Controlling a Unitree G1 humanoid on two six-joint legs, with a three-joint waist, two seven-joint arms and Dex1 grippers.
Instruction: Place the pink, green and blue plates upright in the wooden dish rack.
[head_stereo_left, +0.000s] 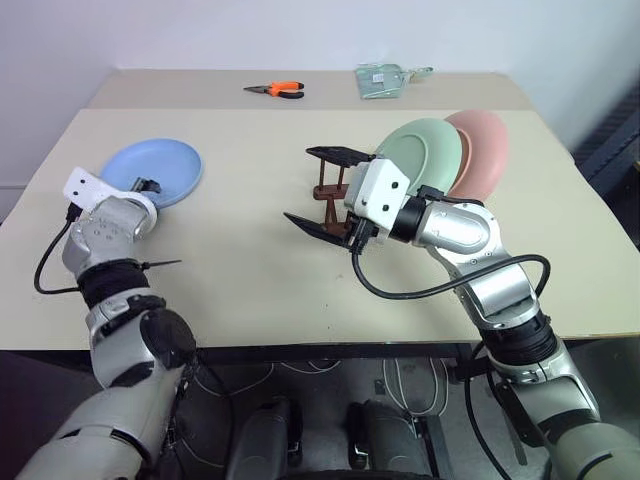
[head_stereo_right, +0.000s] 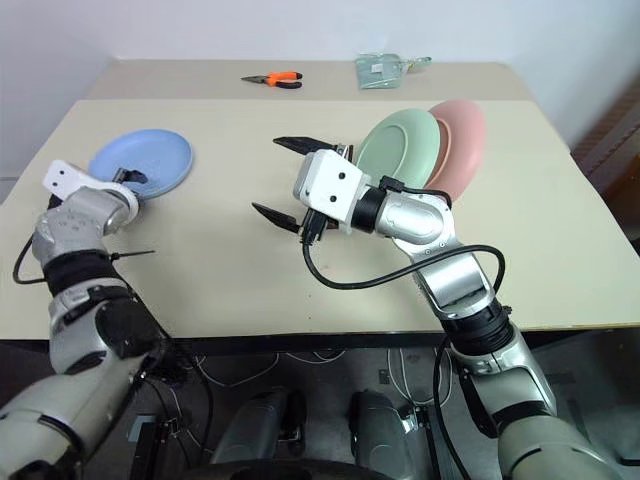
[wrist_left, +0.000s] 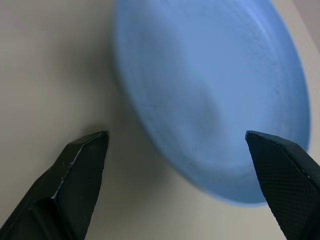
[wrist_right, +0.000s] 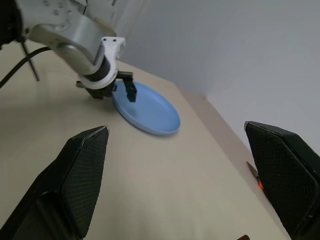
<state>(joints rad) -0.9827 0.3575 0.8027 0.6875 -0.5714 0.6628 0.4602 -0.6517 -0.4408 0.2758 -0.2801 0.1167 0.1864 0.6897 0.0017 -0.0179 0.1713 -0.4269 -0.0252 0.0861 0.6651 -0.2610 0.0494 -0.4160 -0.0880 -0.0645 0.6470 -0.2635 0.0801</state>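
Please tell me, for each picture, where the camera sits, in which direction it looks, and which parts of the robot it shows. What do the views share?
Left eye, right eye: on the head, looking forward and down at the table; both arms show.
Left wrist: on the left arm, looking along the left gripper at the blue plate.
Right wrist: on the right arm, looking along the right gripper across the table at the left gripper.
Shared: all four see the blue plate.
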